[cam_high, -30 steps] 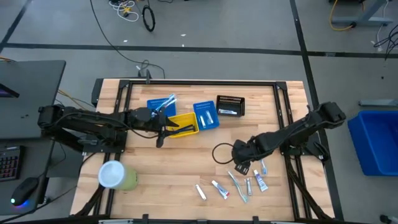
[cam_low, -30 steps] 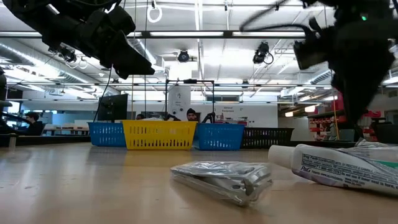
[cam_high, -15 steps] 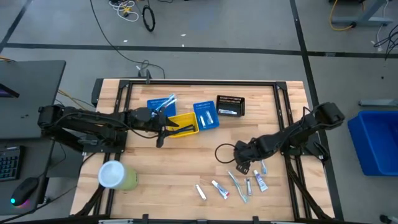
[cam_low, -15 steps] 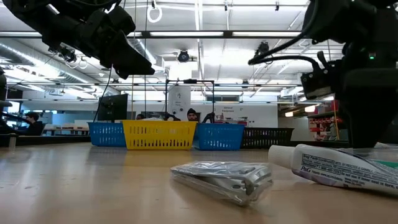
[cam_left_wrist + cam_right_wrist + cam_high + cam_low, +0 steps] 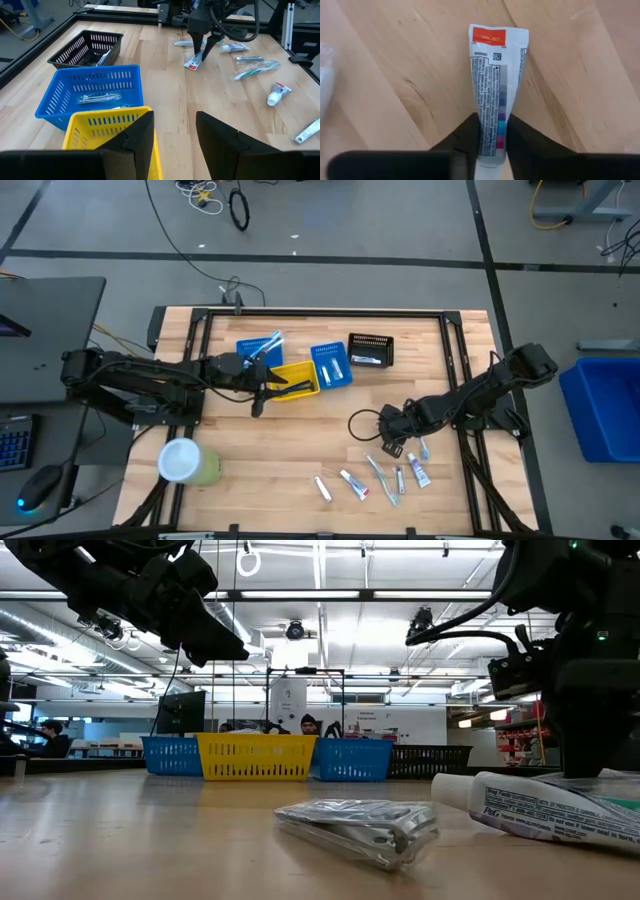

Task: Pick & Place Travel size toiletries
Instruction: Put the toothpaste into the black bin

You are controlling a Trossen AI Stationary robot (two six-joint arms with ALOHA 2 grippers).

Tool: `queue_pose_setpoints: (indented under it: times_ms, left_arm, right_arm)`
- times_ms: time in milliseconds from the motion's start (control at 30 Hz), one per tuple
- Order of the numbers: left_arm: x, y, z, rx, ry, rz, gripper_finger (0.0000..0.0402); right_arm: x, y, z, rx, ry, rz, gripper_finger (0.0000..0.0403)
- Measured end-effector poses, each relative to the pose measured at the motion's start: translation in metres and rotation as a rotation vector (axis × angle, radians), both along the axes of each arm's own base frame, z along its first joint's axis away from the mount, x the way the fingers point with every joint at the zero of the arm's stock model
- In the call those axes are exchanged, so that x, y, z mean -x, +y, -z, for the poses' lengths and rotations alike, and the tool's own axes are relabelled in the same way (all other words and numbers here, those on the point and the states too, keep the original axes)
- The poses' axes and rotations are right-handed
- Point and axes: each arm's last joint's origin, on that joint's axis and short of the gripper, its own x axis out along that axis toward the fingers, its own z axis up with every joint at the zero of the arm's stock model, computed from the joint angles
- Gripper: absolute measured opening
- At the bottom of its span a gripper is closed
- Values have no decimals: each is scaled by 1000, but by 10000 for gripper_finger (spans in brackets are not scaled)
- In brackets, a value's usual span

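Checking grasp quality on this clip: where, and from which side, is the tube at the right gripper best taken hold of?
Take it near the cap end, from straight above, with the fingers across its width. The tube lies flat on the table, so only its two long edges are free. The crimped end spreads wide and flat, while the cap end looks narrower and probably firmer. The right gripper grips it there.

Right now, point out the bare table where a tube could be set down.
Free: the wood between the yellow bin and the right gripper, and beside the green cylinder. Crowded: the toiletries by the near edge, where that gripper pinches a white tube.
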Motion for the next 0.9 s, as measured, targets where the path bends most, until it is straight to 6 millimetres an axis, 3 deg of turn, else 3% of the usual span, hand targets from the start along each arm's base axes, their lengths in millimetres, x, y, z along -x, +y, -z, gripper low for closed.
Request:
queue_pose_setpoints:
  times_ms: [233,433,667,900]
  left_arm:
    - [0,0,0,-21,1,-1,153]
    - [0,1,-1,-32,-7,-38,153]
    - [0,2,-1,-53,-5,-42,153]
    - [0,2,-1,-53,-5,-41,153]
  right_arm:
    - [-23,1,-19,-20,-100,-28,53]
    - [-55,-16,-61,219,-224,-122,55]
    - [-77,-64,-98,609,-234,-109,55]
    - [-72,-132,-93,621,-112,-52,55]
